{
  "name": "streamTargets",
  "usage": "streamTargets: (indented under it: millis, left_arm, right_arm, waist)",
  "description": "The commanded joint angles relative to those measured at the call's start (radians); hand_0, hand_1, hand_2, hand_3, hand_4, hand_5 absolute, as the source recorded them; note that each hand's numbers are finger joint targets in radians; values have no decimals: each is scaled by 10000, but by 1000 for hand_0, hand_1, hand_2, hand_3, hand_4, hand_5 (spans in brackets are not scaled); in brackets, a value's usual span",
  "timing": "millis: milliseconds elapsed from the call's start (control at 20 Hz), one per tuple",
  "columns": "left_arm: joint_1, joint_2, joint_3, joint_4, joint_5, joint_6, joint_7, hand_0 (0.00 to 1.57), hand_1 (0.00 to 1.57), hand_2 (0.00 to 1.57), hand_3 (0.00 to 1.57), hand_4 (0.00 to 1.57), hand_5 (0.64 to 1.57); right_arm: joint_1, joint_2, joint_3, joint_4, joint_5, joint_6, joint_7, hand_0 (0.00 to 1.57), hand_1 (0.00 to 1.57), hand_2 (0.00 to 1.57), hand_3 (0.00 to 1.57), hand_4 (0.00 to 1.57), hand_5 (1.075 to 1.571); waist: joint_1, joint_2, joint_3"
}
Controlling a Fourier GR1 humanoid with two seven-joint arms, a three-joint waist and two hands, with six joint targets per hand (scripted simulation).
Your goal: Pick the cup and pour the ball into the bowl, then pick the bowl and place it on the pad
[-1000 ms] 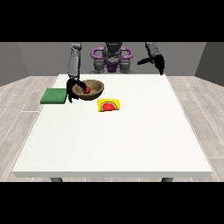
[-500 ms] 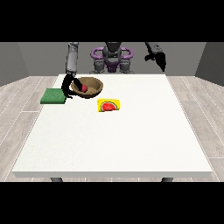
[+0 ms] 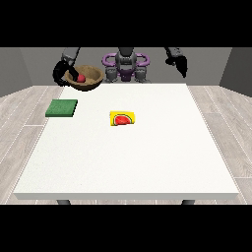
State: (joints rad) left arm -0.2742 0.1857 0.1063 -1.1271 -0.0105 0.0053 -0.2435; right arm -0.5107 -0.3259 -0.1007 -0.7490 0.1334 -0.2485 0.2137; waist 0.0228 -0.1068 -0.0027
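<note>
A brown bowl [image 3: 86, 78] with a red ball [image 3: 81, 78] inside hangs in the air above the table's far left part. The hand at the view's left [image 3: 61, 72] grips the bowl's left rim. A green pad [image 3: 62, 108] lies flat on the table below and a little to the left of the bowl. A yellow cup [image 3: 122, 118] lies on its side near the table's middle, its red print facing the camera. The hand at the view's right [image 3: 180, 63] is raised above the far right edge, holding nothing.
The white table [image 3: 147, 157] stretches wide towards the camera. The robot's torso [image 3: 125, 66] stands behind the far edge. Wooden floor surrounds the table.
The bowl with the ball has been lifted off the table and now hangs higher. The hand at the view's right has risen a little.
</note>
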Motion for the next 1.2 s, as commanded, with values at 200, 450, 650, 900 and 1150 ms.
streamTargets:
  millis: [200,450,650,900,1150]
  left_arm:
    - [353,-104,62,-206,-49,-84,-1207,0,0,0,0,1029,1430]
    - [-639,764,793,-696,769,-887,-603,0,0,0,0,1254,1503]
    - [-1025,2669,2391,-436,2073,-2191,-318,0,0,0,0,1319,1562]
    - [-1069,4138,3784,722,3047,-3449,-1216,0,0,0,0,1281,1571]
    - [-1089,4810,4215,1748,3183,-4012,-1726,0,0,0,0,1209,1563]
  right_arm:
    - [-435,-858,-873,-622,-439,412,486,1571,1571,1571,771,794,1570]
    - [-242,-2058,-1606,-122,-661,1042,-814,1571,1571,1571,217,878,1570]
    - [186,-2241,-2088,106,-975,1019,-1485,1571,1571,1571,0,884,1571]
    - [147,-1989,-2215,-49,-950,491,-2261,1571,1571,1571,0,801,1568]
    - [-152,-2482,-2509,288,-1201,1050,-2675,1571,1571,1571,0,757,1567]
  waist:
    - [318,1161,26]
    - [575,2036,32]
    - [770,2391,34]
    - [954,3247,21]
    - [614,3559,26]
